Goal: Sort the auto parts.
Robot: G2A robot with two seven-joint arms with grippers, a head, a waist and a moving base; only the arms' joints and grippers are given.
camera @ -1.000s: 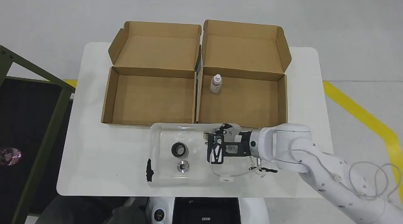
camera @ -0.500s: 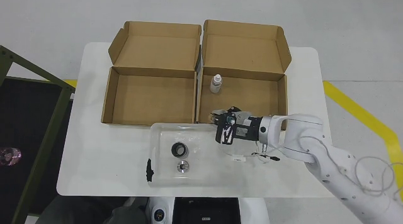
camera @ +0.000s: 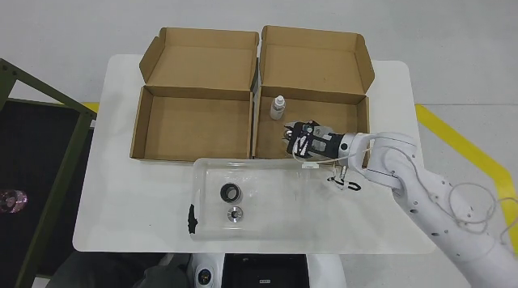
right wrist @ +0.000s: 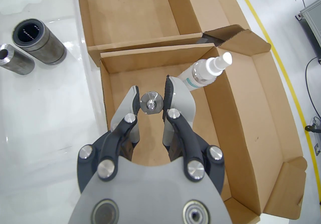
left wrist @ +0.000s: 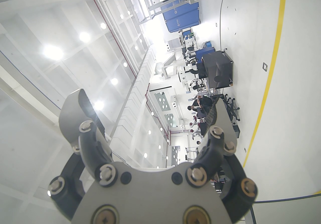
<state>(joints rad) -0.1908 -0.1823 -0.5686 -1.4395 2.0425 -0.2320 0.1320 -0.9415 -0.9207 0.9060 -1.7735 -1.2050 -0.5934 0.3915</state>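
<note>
- Table (camera: 113,167): white, carries all below.
- Two open cardboard boxes, side by side: left box (camera: 194,126) bare; right box (camera: 366,118) holds an upright spray bottle (camera: 278,108) near its back left corner.
- Clear tray (camera: 267,227): in front of the boxes; its right end is hard to trace against the table. Holds a dark bearing (camera: 231,193), a grey sleeve (camera: 235,213) and a black item (camera: 192,219) too small to identify.
- Right gripper (right wrist: 151,94): narrowly closed on a small metal part (right wrist: 151,105), only its end face visible. A second ago it was over the tray; now it is over the right box's front.
- Left gripper (left wrist: 149,102): fingers spread wide, nothing held.
</note>
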